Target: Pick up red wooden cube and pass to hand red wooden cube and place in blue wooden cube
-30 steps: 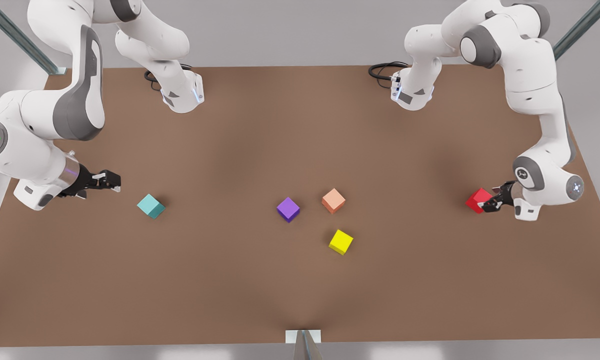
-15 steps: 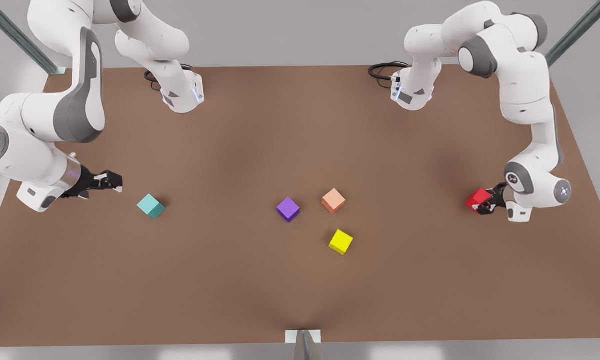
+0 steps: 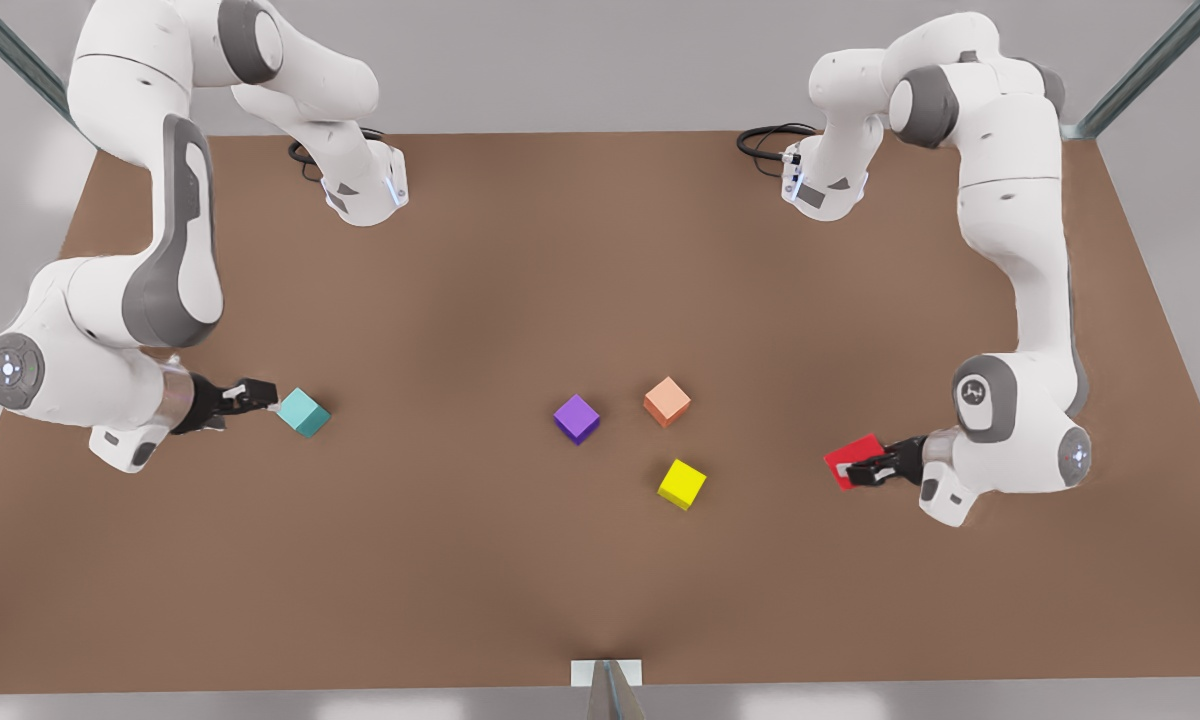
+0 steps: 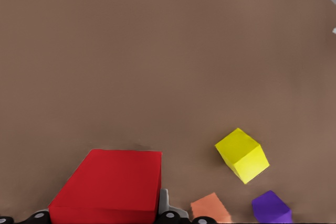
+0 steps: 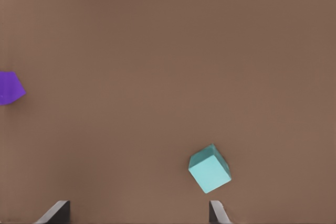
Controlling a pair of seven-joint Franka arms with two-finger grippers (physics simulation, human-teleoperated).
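Five cubes [image 3: 576, 418], two claws [image 3: 260, 398].

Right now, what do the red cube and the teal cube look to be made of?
Red cube, in the left gripper: plain matte faces, no grain; painted wood or plastic, can't tell. Teal cube: same flat matte look, lighter top.

The left gripper holds a red wooden cube; on the plain brown surface [image 3: 520, 280] lie a teal blue wooden cube [image 3: 303, 412], and purple [image 3: 576, 418], salmon-orange [image 3: 667, 401] and yellow [image 3: 682, 483] cubes.
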